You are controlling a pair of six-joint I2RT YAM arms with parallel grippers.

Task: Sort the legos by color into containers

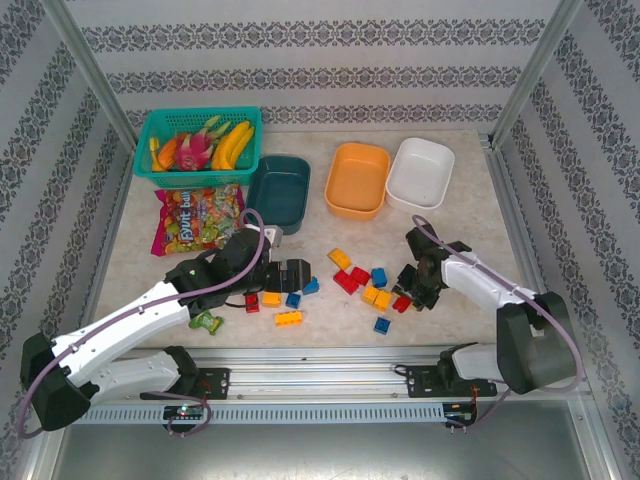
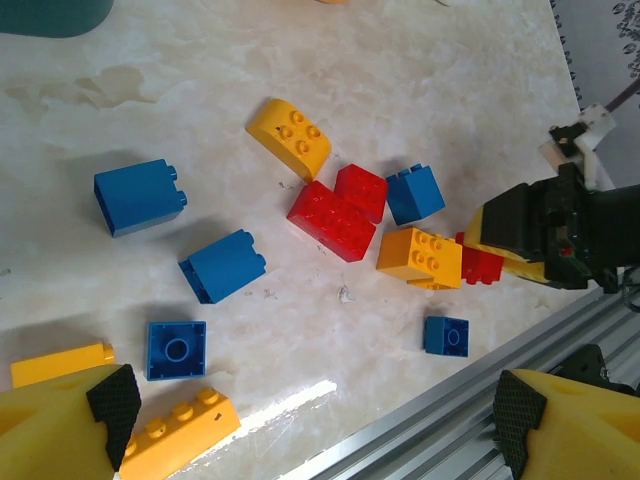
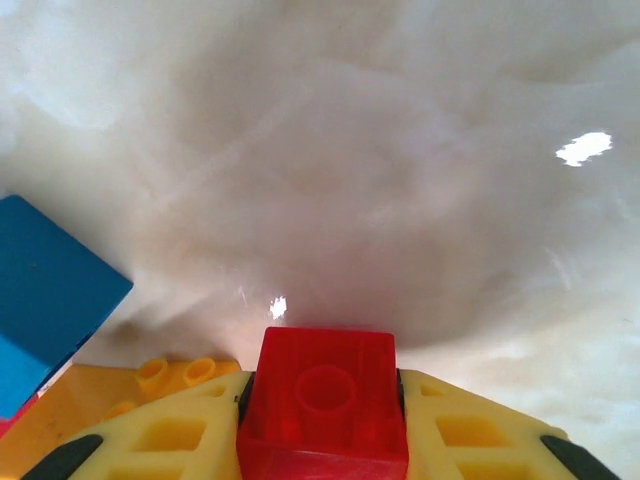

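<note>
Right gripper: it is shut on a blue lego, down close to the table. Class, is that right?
Not quite: the right gripper is shut on a red lego, not a blue one, as the right wrist view shows. It is down close to the table.

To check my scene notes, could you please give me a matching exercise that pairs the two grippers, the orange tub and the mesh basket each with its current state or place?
Column one:
1. left gripper
2. right gripper
3. orange rounded plastic tub
4. turquoise mesh basket

Column two:
A. holds toy fruit
B. shut on a red lego brick
C. open, holding nothing
D. stands between the dark teal plastic tub and the white plastic tub

Pairs: 1-C; 2-B; 3-D; 4-A
</note>
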